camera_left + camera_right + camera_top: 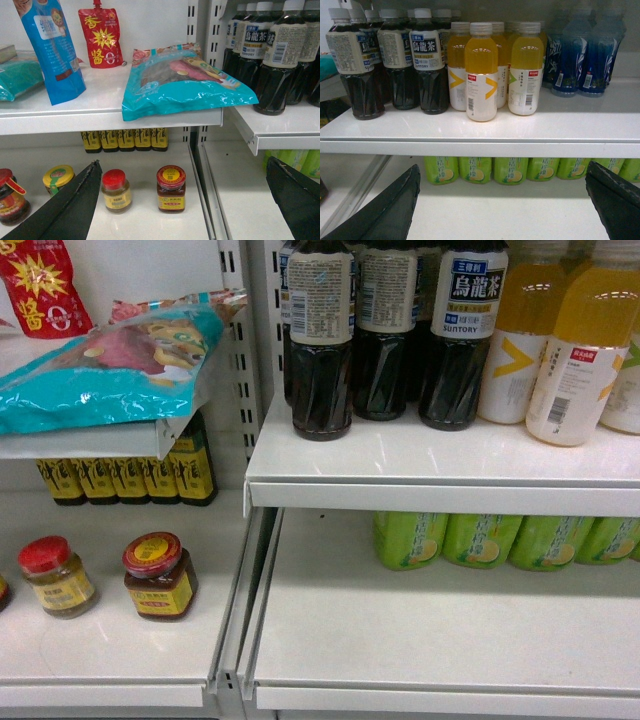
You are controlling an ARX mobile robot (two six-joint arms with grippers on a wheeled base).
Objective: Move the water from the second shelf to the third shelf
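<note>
The water shows in one view; it is the blue bottles at the right of the upper right shelf. My left gripper (183,167) is open, and its dark fingers (75,205) frame two small jars on a lower left shelf, touching nothing. My right gripper (503,167) is also open and holds nothing. It hangs in front of a white shelf (485,137), with a row of lime-green labelled bottles (510,170) behind, under that shelf. Neither gripper appears in the head view.
Dark oolong tea bottles (322,340) (427,65), yellow drinks (481,75) (585,355) and blue bottles (575,60) stand on the upper right shelf. A teal snack bag (185,82) overhangs the left shelf. Red-lidded jars (171,189) (160,575) and dark sauce bottles (125,140) sit below.
</note>
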